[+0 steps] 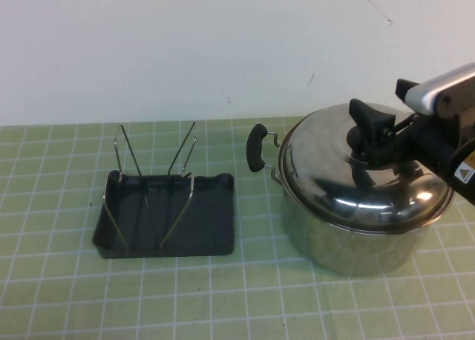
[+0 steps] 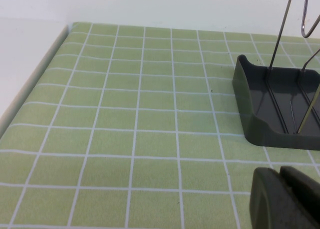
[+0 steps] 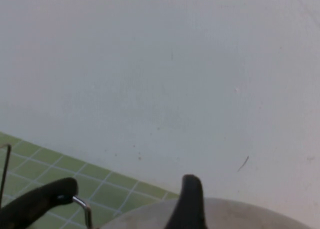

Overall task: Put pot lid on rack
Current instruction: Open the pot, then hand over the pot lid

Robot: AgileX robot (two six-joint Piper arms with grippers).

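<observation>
Pot lid [image 1: 356,173], the round domed stainless-steel one, is sitting on the deep steel pot [image 1: 349,240] near the right edge of the green checked table [image 1: 223,295], not yet lifted. The right gripper [image 1: 369,136] is reaching in from the right edge and sitting at the lid's centre, where the knob should be, though its fingers are still open, not yet closed on it. The dark grey plastic rack [image 1: 167,217] with thin wire prongs is standing empty toward the table's middle, well apart from the pot. The left gripper [image 2: 285,199] is hanging low near the left edge, just beside the rack, its jaws looking pressed together on nothing. Judging by this, the grasping step is underway; next comes lifting the lid clear, carrying it leftward and tilting it between the prongs.
</observation>
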